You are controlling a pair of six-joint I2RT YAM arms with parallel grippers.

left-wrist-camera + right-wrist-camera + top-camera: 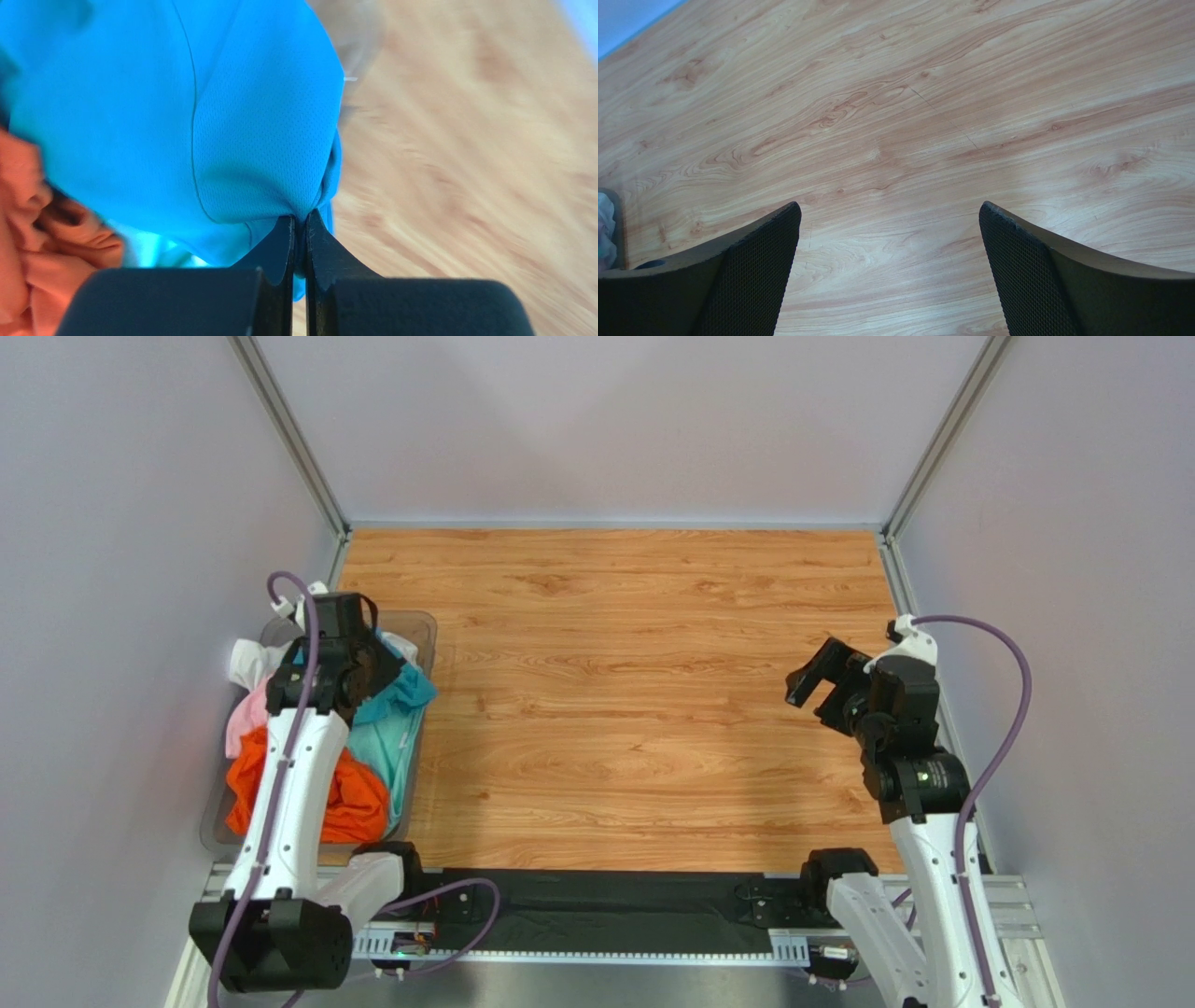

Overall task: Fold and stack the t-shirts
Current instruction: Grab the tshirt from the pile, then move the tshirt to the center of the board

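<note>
Top external view shows a clear plastic bin (422, 625) at the left edge of the wood-grain tabletop (617, 658), heaped with crumpled t-shirts: the teal-blue t-shirt (387, 737) along the bin's right side, an orange t-shirt (359, 809) nearest the arms, a pink t-shirt (248, 717) and a white t-shirt (253, 664) on the left. The left arm reaches over the heap and hides its middle. In the left wrist view, the left gripper (300, 221) is clenched on a bunched fold of the teal-blue mesh cloth, with orange cloth beside it. The right gripper (890, 207) hangs over bare wood near the right edge, jaws spread wide and holding nothing. Plain grey walls (603, 420) with aluminium corner posts (288, 427) enclose the tabletop; a black strip (617, 903) runs between the arm bases.
</note>
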